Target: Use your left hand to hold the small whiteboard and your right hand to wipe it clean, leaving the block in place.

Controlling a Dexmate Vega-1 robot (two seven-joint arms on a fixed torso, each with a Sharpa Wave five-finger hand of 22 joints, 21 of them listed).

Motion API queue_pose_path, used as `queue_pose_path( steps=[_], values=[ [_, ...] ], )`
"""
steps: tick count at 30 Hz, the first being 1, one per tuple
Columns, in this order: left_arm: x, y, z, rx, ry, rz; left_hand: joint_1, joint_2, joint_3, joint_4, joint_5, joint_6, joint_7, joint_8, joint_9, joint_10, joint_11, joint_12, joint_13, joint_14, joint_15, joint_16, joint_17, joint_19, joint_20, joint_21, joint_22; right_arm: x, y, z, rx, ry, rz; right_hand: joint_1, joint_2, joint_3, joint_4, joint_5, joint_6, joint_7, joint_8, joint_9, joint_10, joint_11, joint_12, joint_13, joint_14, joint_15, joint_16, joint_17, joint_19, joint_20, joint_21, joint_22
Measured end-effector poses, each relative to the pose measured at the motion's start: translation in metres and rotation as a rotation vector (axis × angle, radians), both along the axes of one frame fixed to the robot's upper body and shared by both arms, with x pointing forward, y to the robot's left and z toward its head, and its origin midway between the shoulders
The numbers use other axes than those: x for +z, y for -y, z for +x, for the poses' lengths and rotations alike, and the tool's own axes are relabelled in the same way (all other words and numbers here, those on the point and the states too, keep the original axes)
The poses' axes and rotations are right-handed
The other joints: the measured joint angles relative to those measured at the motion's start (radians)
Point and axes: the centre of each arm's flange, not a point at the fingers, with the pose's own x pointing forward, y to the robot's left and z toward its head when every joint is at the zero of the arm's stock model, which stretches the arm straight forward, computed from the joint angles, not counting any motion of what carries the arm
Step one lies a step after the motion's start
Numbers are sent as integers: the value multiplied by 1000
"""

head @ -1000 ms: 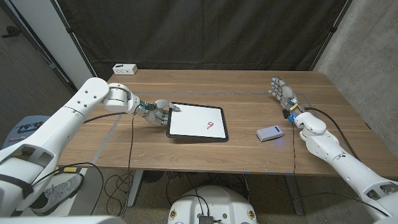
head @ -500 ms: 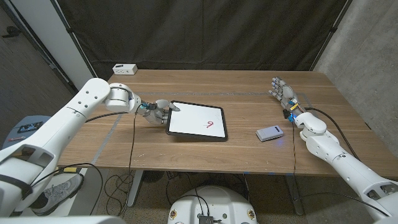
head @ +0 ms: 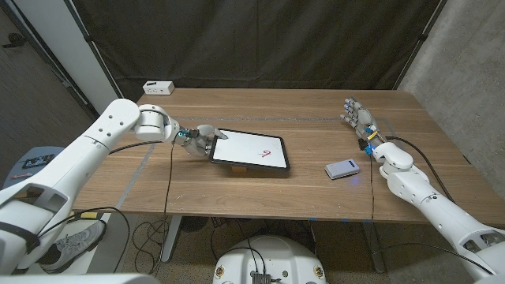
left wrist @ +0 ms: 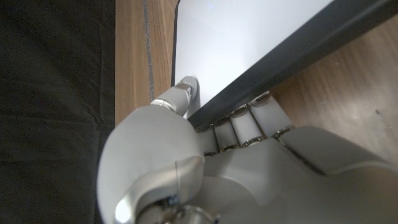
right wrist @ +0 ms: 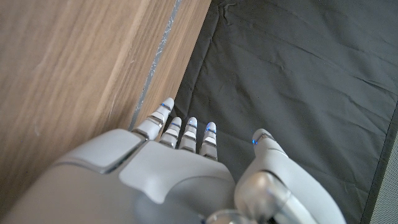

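my left hand (head: 201, 139) pinches the tilted whiteboard (head: 251, 151) by one edge, my right hand (head: 357, 118) spread empty; wiping pressure may lever it loose.

We saw our left hand (left wrist: 205, 168) gripping the small whiteboard (left wrist: 249, 43) at its dark-framed edge. The thumb pressed on the white face, fingers (left wrist: 249, 124) curled beneath, above the wooden table (left wrist: 348, 93).

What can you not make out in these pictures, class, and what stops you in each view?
- Red mark on the whiteboard: too small in the head view to read surely.
- Left hand: its fingers under the board are hidden by the frame in the left wrist view.
- Block: too small in the head view to show detail.
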Motion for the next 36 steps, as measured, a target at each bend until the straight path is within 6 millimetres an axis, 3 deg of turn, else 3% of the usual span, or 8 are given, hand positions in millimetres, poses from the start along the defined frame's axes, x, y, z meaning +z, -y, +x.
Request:
queue_pose_path(
  steps=[17, 36],
  values=[
    [11, 0, 2, 32, 41, 31, 11, -11, 2, 0, 0, 7, -7, 0, 0, -4, -1, -5, 4, -5, 5, -10, 0, -4, 4, 0, 1, 0, -2, 4, -6, -2, 7, 0, 0, 0, 0, 0, 0, 0, 0, 0, 0, 0, 0, 0, 0, 0, 0, 0, 0, 0, 0, 0],
    [36, 5, 5, 38, 91, 143, 18, -18, 5, -3, 0, 8, -17, -6, 0, -10, -8, -13, 4, -22, 14, -10, 5, -19, 11, -6, -6, 0, 1, 5, -17, 3, 18, -5, 5, 3, -3, 0, 0, 0, 0, 0, 0, 0, 0, 0, 0, 0, 0, 0, 0, 0, 0, 0]
  ],
)
